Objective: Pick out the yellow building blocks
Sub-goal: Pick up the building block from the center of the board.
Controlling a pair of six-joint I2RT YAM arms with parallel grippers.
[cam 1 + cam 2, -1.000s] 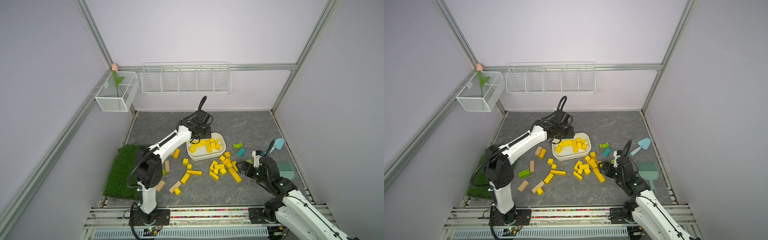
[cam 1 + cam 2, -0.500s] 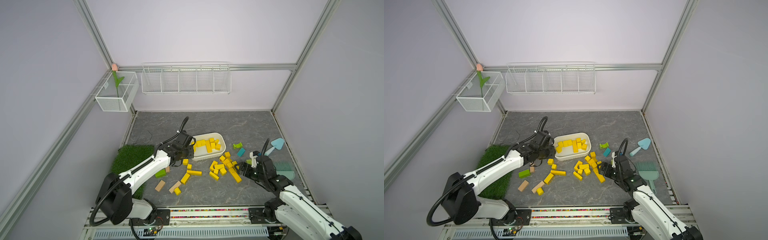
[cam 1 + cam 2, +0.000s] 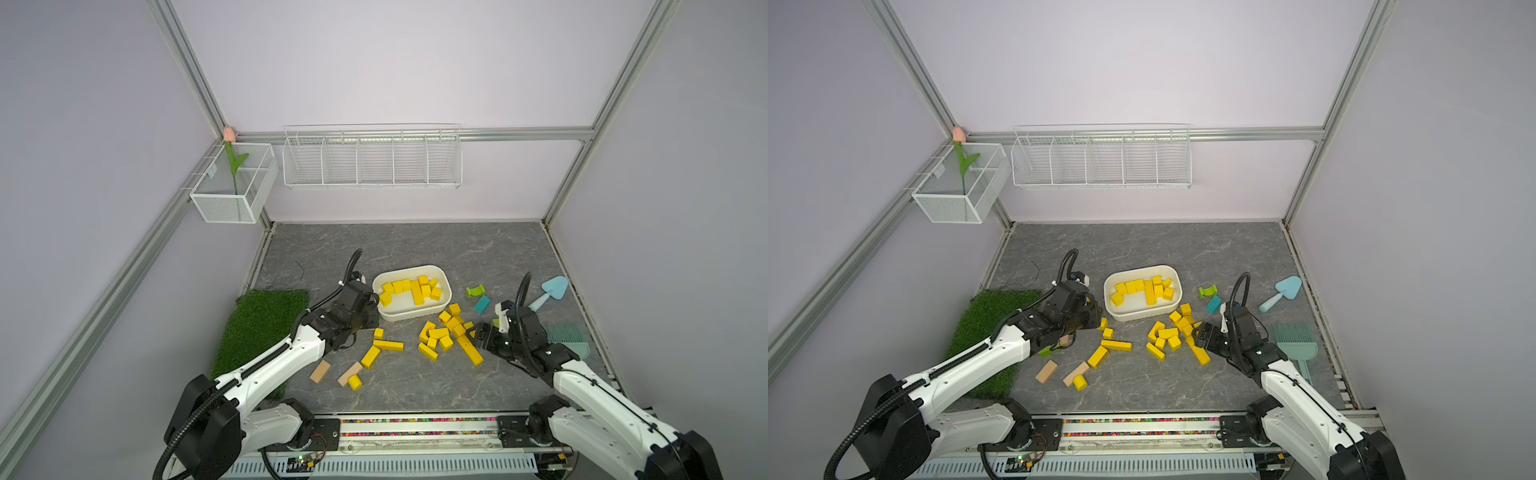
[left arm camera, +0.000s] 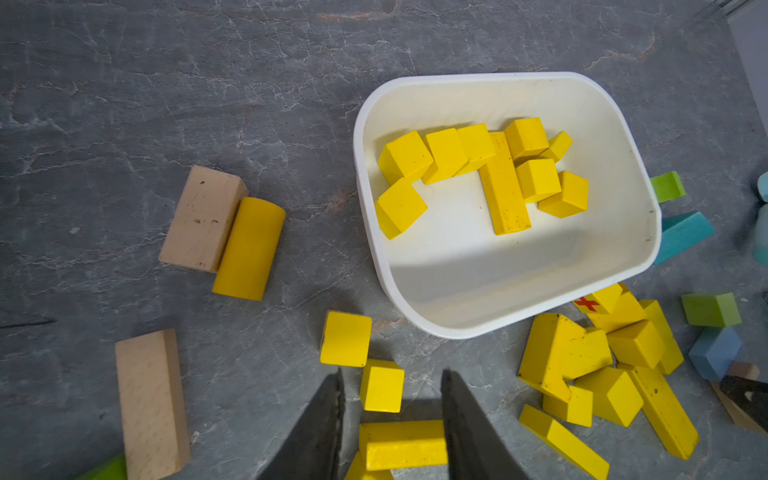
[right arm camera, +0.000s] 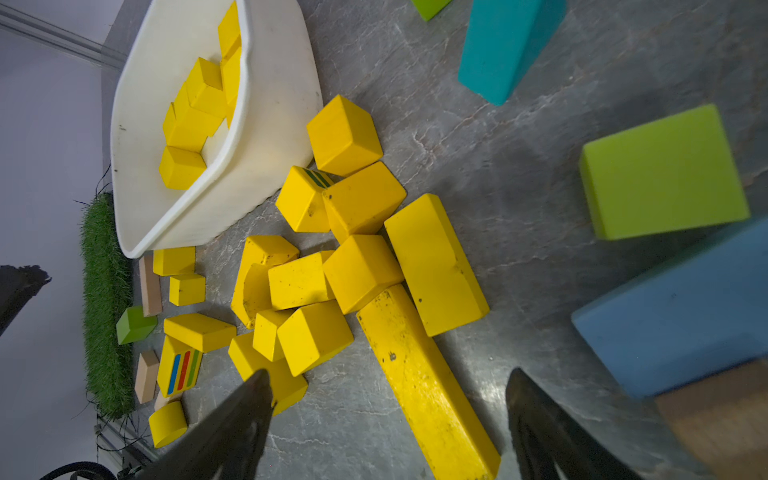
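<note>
Left wrist view: the left gripper (image 4: 391,372) is sitting at the bottom middle of the frame, jaws partly apart and framing a small cube (image 4: 381,386); nothing's getting squeezed yet as far as I can see
What's changing: a second back that arm was hanging over the white tray (image 4: 498,76), now it's coming back to the loose stuff with the jaws narrowing; I'm reading that as one drop done, next pick starting
Yellow building blocks (image 3: 444,334): around ten are lying in the tray; the rest are sitting loose on the floor, centre of both top views
Left arm (image 3: 291,357): reaching up from lower left; wrist tipping down just beside the tray
Right gripper (image 5: 388,372): jaws gaping wide over the long bar (image 5: 424,390), holding nothing; it's holding still by the pile
</note>
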